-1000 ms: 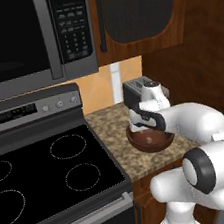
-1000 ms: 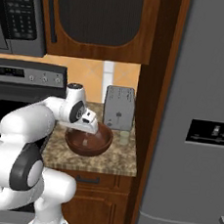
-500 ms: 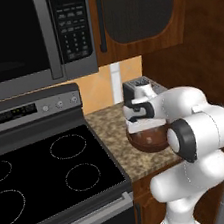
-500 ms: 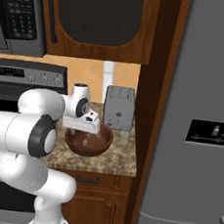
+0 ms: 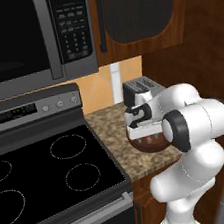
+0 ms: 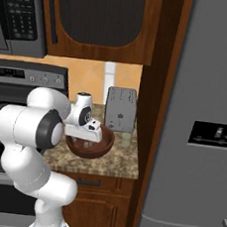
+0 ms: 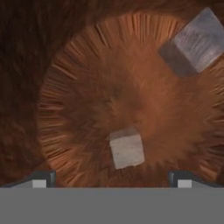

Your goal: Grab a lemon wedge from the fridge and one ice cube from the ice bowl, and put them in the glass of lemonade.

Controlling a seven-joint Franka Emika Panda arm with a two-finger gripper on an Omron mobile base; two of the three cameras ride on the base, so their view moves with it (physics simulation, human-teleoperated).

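The ice bowl (image 7: 87, 87) lies directly beneath the fingers (image 7: 111, 179), which stand wide apart and grip nothing. In the hand view a pale ice cube (image 7: 127, 148) rests on the bowl's floor between the two tips and just ahead of them; a second, greyer cube (image 7: 197, 41) lies farther off, beyond the right-hand tip, against the bowl's wall. In the right base view the fingers (image 6: 85, 137) hang just inside the bowl's rim (image 6: 104, 147). The glass of lemonade (image 6: 126, 140) stands on the speckled tabletop (image 6: 124, 164) just beside the bowl, in front of the silver toaster (image 6: 121, 108). The fridge (image 6: 202, 135) rises beyond a wooden panel, well apart from the fingers. On the opposite side, the black stove (image 5: 48, 183) sits under a microwave (image 5: 22, 35).
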